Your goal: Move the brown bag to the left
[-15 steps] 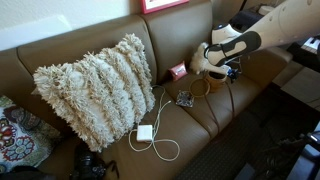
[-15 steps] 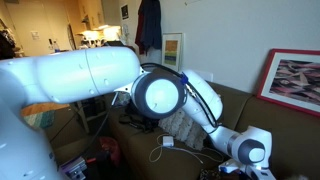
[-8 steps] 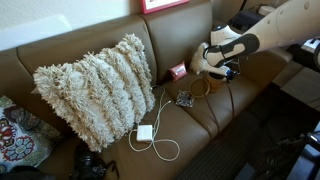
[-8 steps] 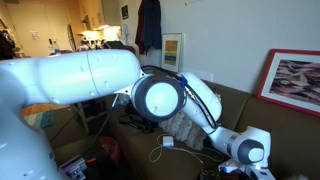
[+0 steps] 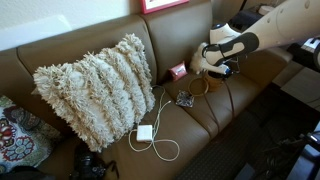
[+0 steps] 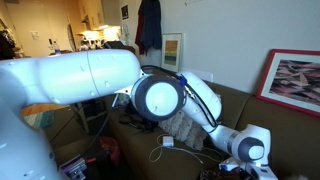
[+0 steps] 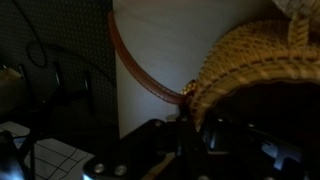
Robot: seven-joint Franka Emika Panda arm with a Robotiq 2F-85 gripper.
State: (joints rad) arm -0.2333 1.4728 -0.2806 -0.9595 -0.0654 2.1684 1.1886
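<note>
The brown bag is a small woven tan bucket standing on the brown sofa's seat at the right, with its long thin strap handle trailing across the seat. My gripper reaches down onto it from the right. In the wrist view the bag's woven rim fills the upper right and the brown handle curves off to the left. My gripper is shut on the bag's rim, with the wall pinched between the dark jaws. Only the bag's top is hidden behind the gripper in one exterior view, and the bag is barely in frame in the other.
A big shaggy cream pillow leans on the sofa back to the left. A small pink box, a dark little item and a white charger with its cable lie between the pillow and the bag. The arm fills most of an exterior view.
The jaws have gone from open to shut on the bag's rim. The arm and the bag have barely shifted.
</note>
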